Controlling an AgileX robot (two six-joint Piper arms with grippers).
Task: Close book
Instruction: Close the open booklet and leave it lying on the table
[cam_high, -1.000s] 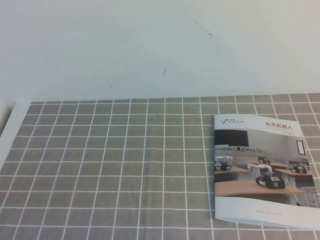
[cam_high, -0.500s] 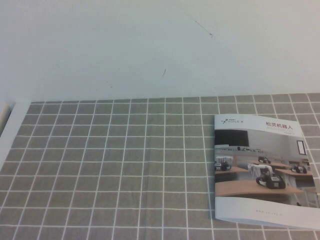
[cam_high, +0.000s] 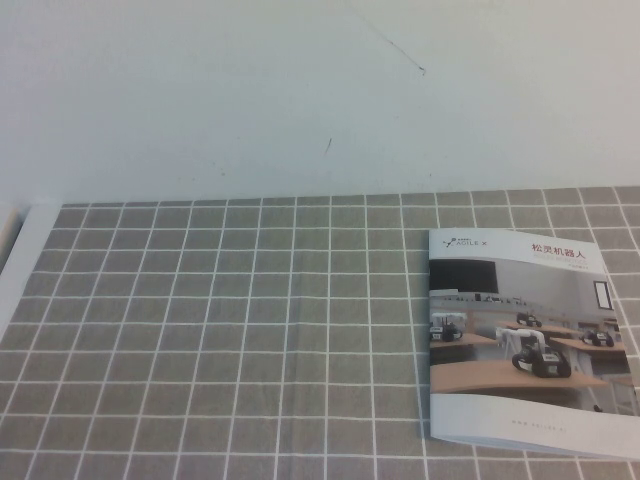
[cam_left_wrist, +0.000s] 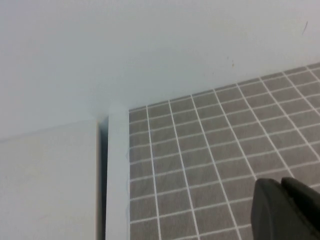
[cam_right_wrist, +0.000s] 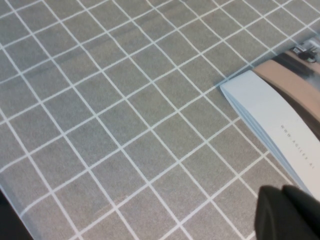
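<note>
**Book lies closed; arms hang low at the sides**

The pale table (cam_high: 200, 100) fills the far half of the high view. A grey checked cloth (cam_high: 220, 330) covers the near half. The book (cam_high: 520, 340) lies on the right part of the cloth, front cover up and flat, with its right edge running out of view. By the look of it, the task is done.

Neither arm shows in the high view. The left gripper (cam_left_wrist: 285, 210) shows only as a dark tip in its own camera, over the left part of the cloth near the table's bare strip. Whether it is open or closed cannot be told. The right gripper (cam_right_wrist: 287, 212) is likewise a dark tip, just beside the book's near corner (cam_right_wrist: 240, 92), and its state cannot be told either.

The risk sits with the right arm. The near page edge bows slightly, so a low sweep past that corner could snag the cover and flip it open. It could also drag the book and ruck the cloth.
</note>
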